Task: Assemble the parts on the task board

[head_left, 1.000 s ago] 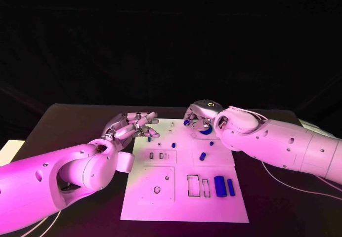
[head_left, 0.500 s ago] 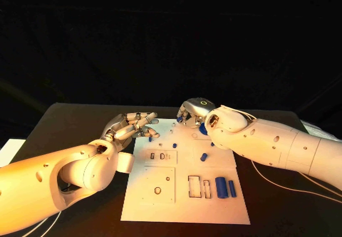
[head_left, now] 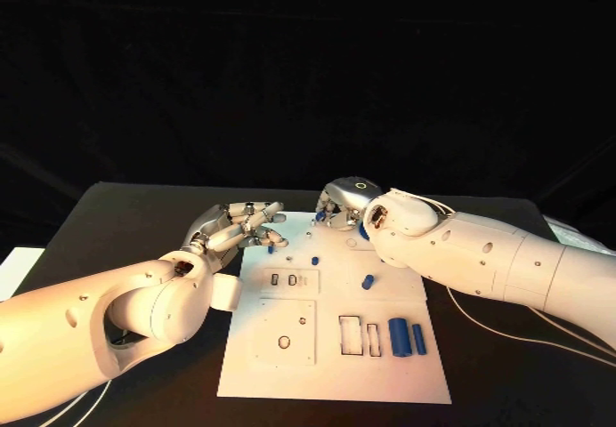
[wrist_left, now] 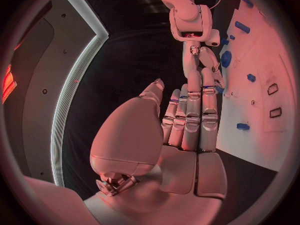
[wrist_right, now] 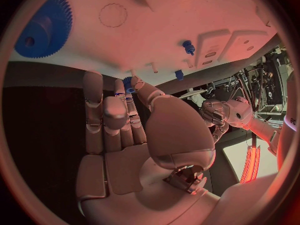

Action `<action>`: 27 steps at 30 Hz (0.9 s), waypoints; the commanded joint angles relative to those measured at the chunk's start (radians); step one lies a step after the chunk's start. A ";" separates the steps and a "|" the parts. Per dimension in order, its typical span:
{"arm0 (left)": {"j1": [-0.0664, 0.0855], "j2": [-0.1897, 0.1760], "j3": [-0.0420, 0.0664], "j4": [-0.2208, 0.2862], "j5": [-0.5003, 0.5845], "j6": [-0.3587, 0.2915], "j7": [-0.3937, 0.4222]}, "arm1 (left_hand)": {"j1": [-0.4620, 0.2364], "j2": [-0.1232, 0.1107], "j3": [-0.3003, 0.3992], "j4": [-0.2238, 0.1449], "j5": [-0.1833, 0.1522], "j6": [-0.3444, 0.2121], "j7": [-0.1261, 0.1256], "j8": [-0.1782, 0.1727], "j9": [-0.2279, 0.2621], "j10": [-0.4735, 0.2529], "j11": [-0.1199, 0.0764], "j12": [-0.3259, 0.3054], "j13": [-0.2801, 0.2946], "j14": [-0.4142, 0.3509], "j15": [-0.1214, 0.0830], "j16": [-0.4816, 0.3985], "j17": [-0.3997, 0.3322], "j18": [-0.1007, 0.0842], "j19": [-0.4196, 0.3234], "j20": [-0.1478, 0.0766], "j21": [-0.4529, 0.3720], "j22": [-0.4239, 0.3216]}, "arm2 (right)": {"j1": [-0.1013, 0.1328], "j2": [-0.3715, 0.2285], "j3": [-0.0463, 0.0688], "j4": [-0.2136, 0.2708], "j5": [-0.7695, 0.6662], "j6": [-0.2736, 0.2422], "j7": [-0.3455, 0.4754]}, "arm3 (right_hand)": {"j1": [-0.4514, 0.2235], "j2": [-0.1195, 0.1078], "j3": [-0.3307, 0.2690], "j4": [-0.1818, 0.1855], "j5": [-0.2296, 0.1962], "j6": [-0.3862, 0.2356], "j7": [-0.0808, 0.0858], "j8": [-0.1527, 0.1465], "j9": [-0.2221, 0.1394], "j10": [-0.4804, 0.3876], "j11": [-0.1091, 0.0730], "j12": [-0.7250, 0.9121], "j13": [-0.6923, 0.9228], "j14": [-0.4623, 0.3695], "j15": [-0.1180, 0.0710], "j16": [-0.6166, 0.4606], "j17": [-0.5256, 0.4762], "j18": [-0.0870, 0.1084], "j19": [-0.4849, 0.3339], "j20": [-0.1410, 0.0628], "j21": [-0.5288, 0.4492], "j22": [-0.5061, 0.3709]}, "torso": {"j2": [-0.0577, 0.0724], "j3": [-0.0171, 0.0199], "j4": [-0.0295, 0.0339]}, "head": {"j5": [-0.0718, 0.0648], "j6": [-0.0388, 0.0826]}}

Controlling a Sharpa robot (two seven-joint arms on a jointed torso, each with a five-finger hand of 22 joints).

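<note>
The white task board (head_left: 328, 365) lies in the middle of the black table. My right hand (head_left: 340, 205) hovers over the board's far edge and pinches a small blue part (wrist_right: 128, 83) between thumb and a fingertip. Just beside it a blue gear (wrist_right: 40, 27) lies flat on the board, partly hidden behind the right arm in the head view. My left hand (head_left: 241, 228) is at the board's far left corner, fingers stretched out side by side and holding nothing. Two blue cylinders (head_left: 400, 336) lie near the board's right edge, and small blue pegs (head_left: 368, 281) stand mid-board.
Rectangular slots (head_left: 349, 335) and a raised white block with a round hole (head_left: 285, 331) sit on the board's near half. A thin cable (head_left: 514, 331) runs over the table right of the board. Bare black table (head_left: 128, 222) surrounds the board.
My right hand has drifted a little leftward along the board's far edge with the small blue part. The left hand has stayed put.
</note>
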 commanded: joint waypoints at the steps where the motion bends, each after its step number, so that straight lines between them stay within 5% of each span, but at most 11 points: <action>1: 0.001 0.002 0.001 0.001 -0.002 0.008 0.010 | -0.002 0.000 0.000 -0.004 0.003 -0.006 0.000 0.000 0.000 -0.006 0.003 0.000 -0.001 -0.006 0.002 0.003 0.001 0.010 -0.005 -0.002 -0.006 0.001 | 0.000 0.006 0.000 0.000 -0.009 0.032 0.009 | 0.000 -0.012 0.005 0.003 0.004 0.001 0.002 0.006 0.011 -0.002 0.003 -0.007 -0.001 0.019 -0.002 0.004 0.001 -0.006 -0.004 -0.001 0.007 0.001 | 0.001 -0.0003 0.0005 | 0.003 -0.002; 27: 0.006 0.008 0.001 -0.004 -0.002 0.012 0.003 | -0.002 0.000 -0.001 -0.004 0.003 -0.007 0.000 0.000 0.000 -0.007 0.003 0.001 -0.002 -0.008 0.003 0.002 0.002 0.010 -0.007 -0.001 -0.007 0.001 | 0.000 0.035 0.000 -0.035 -0.019 0.079 -0.008 | -0.007 -0.025 0.007 0.014 0.002 -0.004 0.004 0.001 0.011 -0.010 0.005 -0.009 -0.002 0.018 0.001 0.009 0.002 -0.006 -0.008 0.001 0.011 0.003 | 0.006 -0.0040 0.0032 | 0.004 -0.014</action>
